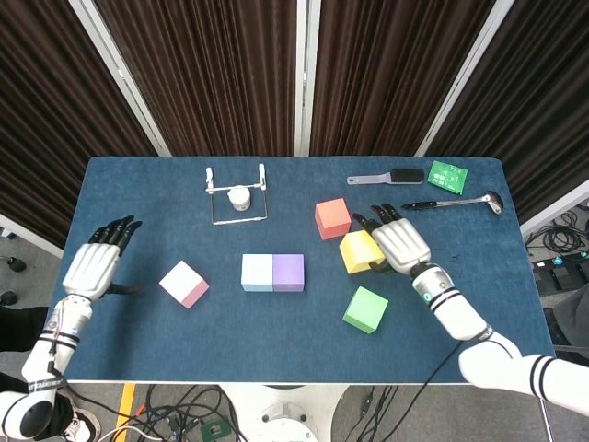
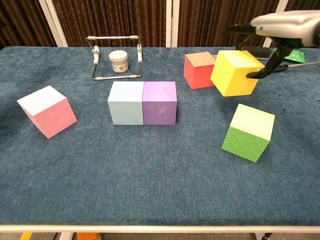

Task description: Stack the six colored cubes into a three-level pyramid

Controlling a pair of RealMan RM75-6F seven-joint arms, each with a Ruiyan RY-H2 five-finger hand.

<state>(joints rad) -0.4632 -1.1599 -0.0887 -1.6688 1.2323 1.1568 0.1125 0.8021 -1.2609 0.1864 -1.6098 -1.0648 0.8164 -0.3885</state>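
Note:
My right hand [image 1: 398,243] [image 2: 282,26] grips the yellow cube [image 1: 359,251] [image 2: 234,73] from its right side and holds it tilted, lifted off the table just right of the red cube [image 1: 331,218] [image 2: 201,69]. A light blue cube [image 1: 257,273] [image 2: 126,102] and a purple cube [image 1: 288,273] [image 2: 160,102] stand side by side, touching, mid-table. The green cube [image 1: 365,309] [image 2: 249,132] lies front right, the pink cube [image 1: 184,283] [image 2: 46,110] at the left. My left hand [image 1: 96,262] hovers open near the left edge, holding nothing.
A wire rack [image 1: 236,195] [image 2: 115,59] with a small white jar [image 1: 239,197] [image 2: 118,61] stands at the back. A black brush [image 1: 386,177], a green card [image 1: 448,174] and a ladle [image 1: 456,202] lie at the back right.

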